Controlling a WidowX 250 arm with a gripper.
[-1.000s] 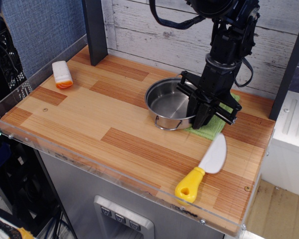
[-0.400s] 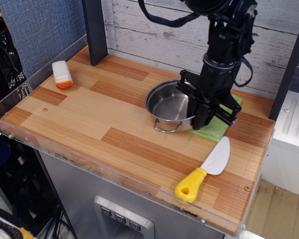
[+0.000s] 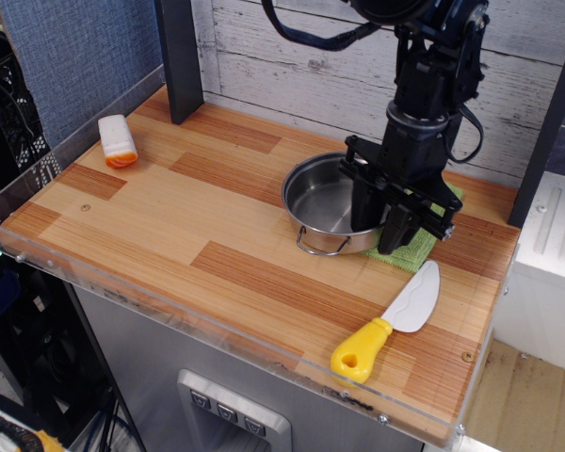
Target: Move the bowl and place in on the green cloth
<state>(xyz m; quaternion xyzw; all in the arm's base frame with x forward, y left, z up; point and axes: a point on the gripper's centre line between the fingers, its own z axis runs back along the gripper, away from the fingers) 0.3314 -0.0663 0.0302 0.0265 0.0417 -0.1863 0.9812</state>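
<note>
The shiny steel bowl [image 3: 328, 201] with wire loop handles sits at the back right of the wooden table. Its right part lies over the green cloth [image 3: 417, 250]. Only the cloth's front corner and a strip behind the arm show; the rest is hidden under the bowl and gripper. My black gripper [image 3: 380, 226] comes down from above onto the bowl's right rim. One finger is inside the bowl and the other outside, shut on the rim.
A knife with a yellow handle [image 3: 358, 351] and white blade [image 3: 415, 299] lies in front of the cloth. An orange-and-white object [image 3: 118, 141] lies at the far left. A dark post [image 3: 179, 56] stands at the back. A clear acrylic lip [image 3: 169, 306] edges the table.
My gripper and the bowl have moved right, and the green cloth has shifted right with the bowl. The knife blade has swung slightly right.
</note>
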